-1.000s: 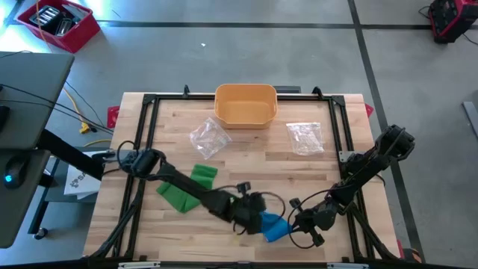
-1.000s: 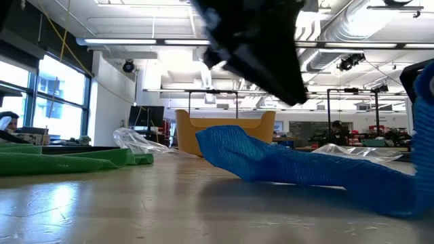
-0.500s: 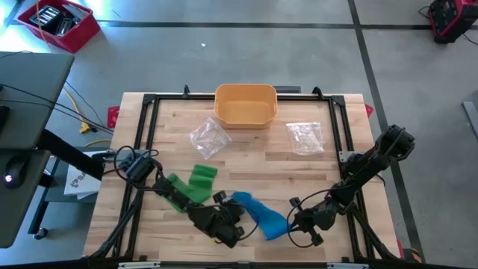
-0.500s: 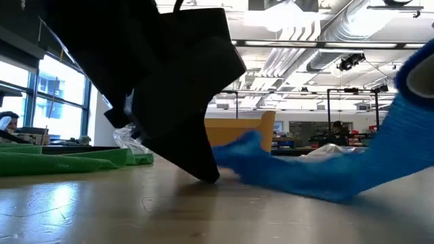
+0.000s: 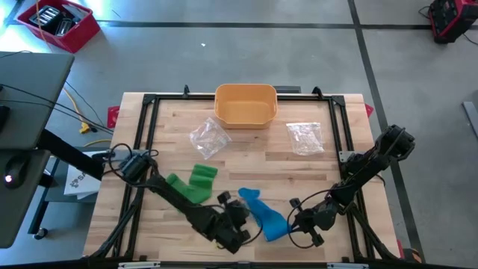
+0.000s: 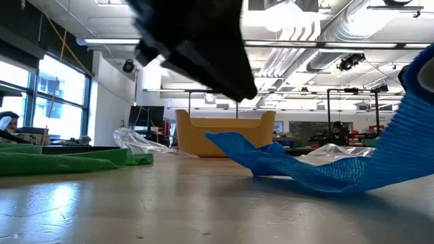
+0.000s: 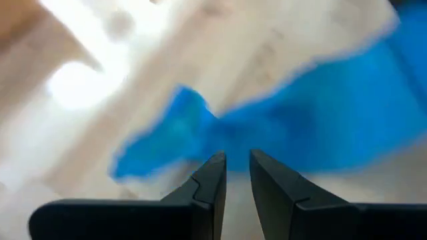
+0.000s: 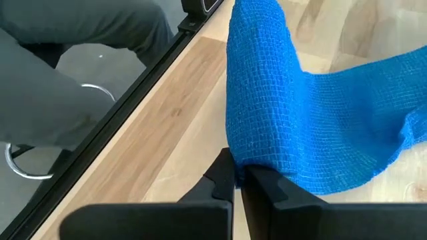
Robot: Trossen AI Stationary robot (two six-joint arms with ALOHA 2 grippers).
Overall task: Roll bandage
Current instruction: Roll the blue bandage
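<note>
High view tells me most of it: the blue bandage (image 5: pixel 263 214) is lying flat and stretched out near the front edge of the worktop (image 5: pixel 246 161), a bit right of the middle. No roll started that I can see, no coil at either end, so I'd say the actual rolling is all still ahead of me and I'm only holding the strip ready.

My right gripper (image 5: pixel 295 224) is clamped on one end of the bandage; in the right wrist view the fingers are pinched together on the blue mesh (image 8: pixel 267 100), and that end lifts off the wood. My left gripper (image 5: pixel 237 226) sits just beside the other part of the strip, close to the front edge. Its fingers (image 7: pixel 212 175) have a narrow gap with nothing in it, and the blue cloth lies just beyond the tips, so no grasp there.

The strip's long axis runs diagonally: the free end (image 5: pixel 246 196) points back and left toward the green bandage (image 5: pixel 190 187), and the held end sits front and right. In the low view it lies low on the worktop at the free tip (image 6: pixel 224 139) and climbs toward the held end.

Nothing else matters yet. I reckon the free end needs folding over first.
</note>
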